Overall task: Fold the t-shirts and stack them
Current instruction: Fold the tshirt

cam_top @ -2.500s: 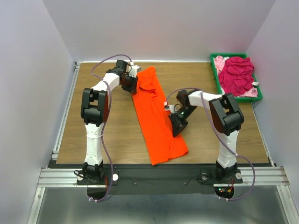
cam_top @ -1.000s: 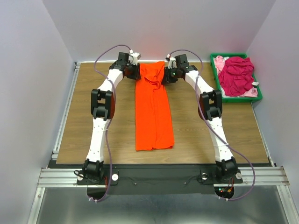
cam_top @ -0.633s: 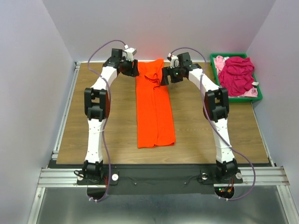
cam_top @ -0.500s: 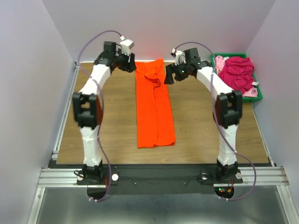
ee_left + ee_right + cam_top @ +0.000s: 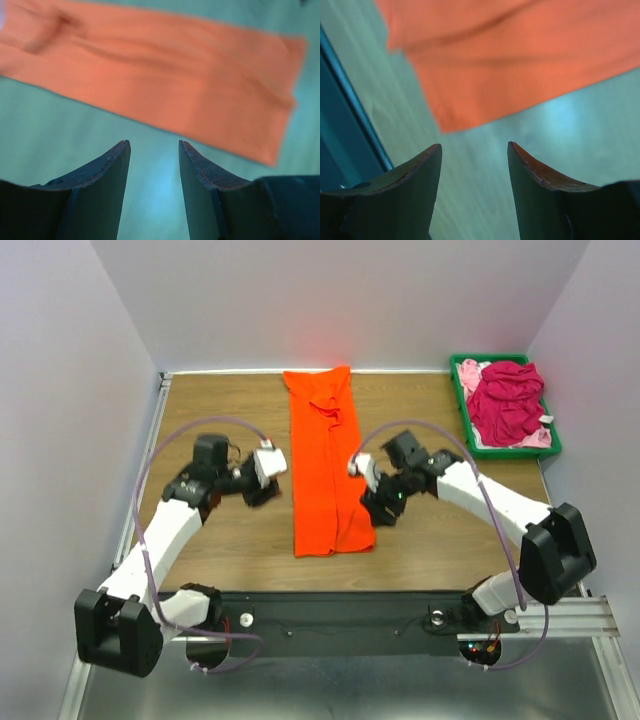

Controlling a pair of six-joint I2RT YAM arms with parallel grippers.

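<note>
A bright orange t-shirt (image 5: 326,465) lies folded lengthwise into a long narrow strip down the middle of the table. My left gripper (image 5: 268,491) hovers just left of the strip's near half, open and empty. In the left wrist view the left gripper (image 5: 154,145) frames bare table, with the orange t-shirt (image 5: 165,80) beyond its tips. My right gripper (image 5: 379,509) sits at the strip's near right corner, apart from it. The right wrist view shows the right gripper (image 5: 474,146) open over bare wood, with the orange t-shirt (image 5: 520,50) corner ahead. The magenta t-shirt (image 5: 505,400) and pale pink t-shirt (image 5: 470,372) lie bunched in the bin.
A green plastic bin (image 5: 553,445) stands at the table's far right corner. Grey walls close in the table on the left, back and right. A metal rail (image 5: 340,615) runs along the near edge by the arm bases.
Both grippers let go of the orange t-shirt's far end and swung back toward me, now flanking its near half. The strip lies straightened and still.
</note>
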